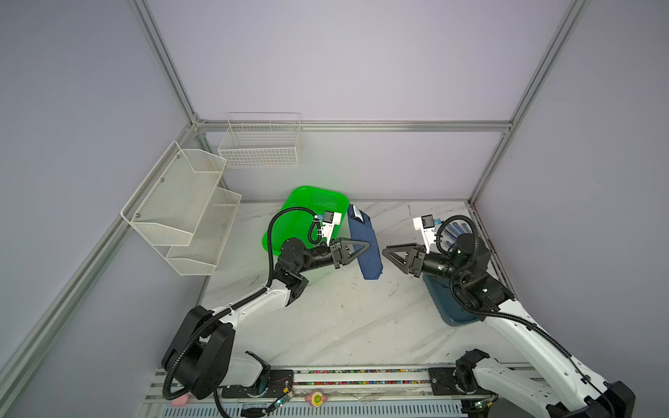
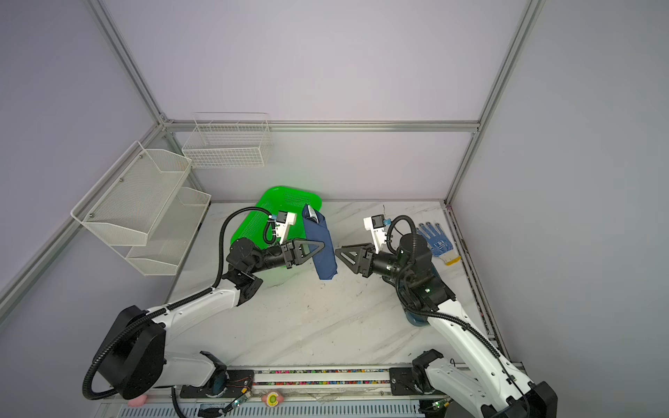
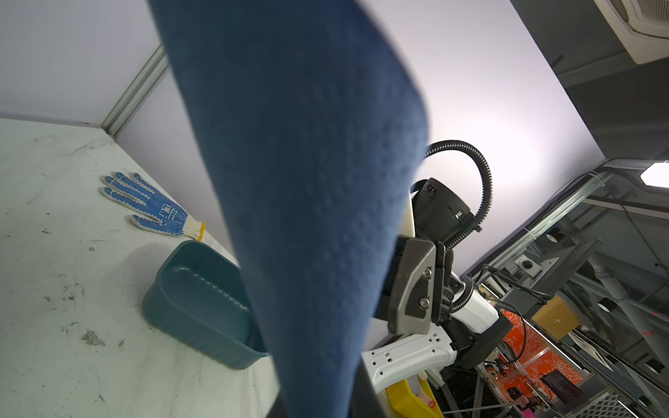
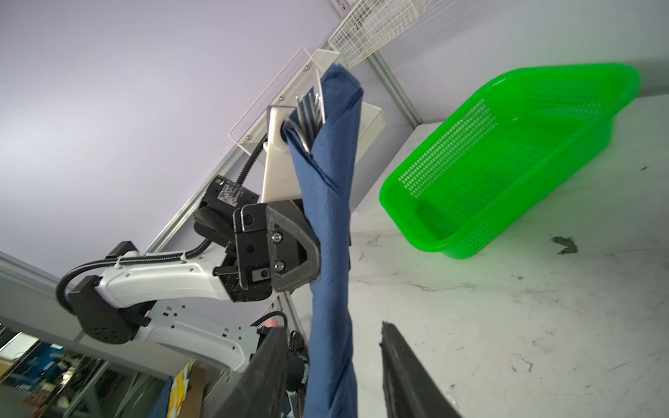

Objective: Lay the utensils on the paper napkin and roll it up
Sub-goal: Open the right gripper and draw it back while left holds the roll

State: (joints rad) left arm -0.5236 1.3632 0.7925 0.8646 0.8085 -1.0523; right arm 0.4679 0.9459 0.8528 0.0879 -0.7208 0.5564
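Note:
The paper napkin (image 1: 365, 249) (image 2: 321, 249) is a dark navy roll held above the marble table, at a clear slant. Silver utensils (image 4: 309, 108) (image 1: 356, 214) stick out of its upper end; fork tines show. My left gripper (image 1: 366, 246) (image 2: 321, 245) is shut on the middle of the roll, which fills the left wrist view as a blue band (image 3: 307, 181). My right gripper (image 1: 385, 250) (image 2: 337, 250) is open just to the right of the roll. In the right wrist view the roll's lower part (image 4: 331, 343) hangs between the spread fingers (image 4: 394, 362) with a gap on each side.
A green basket (image 1: 307, 206) (image 4: 506, 152) lies behind the left gripper. A dark teal tray (image 1: 449, 307) (image 3: 202, 296) sits under the right arm, with a blue-dotted work glove (image 2: 436, 242) (image 3: 152, 206) beyond it. White wire shelves (image 1: 181, 210) and a wire basket (image 1: 260, 144) hang on the walls.

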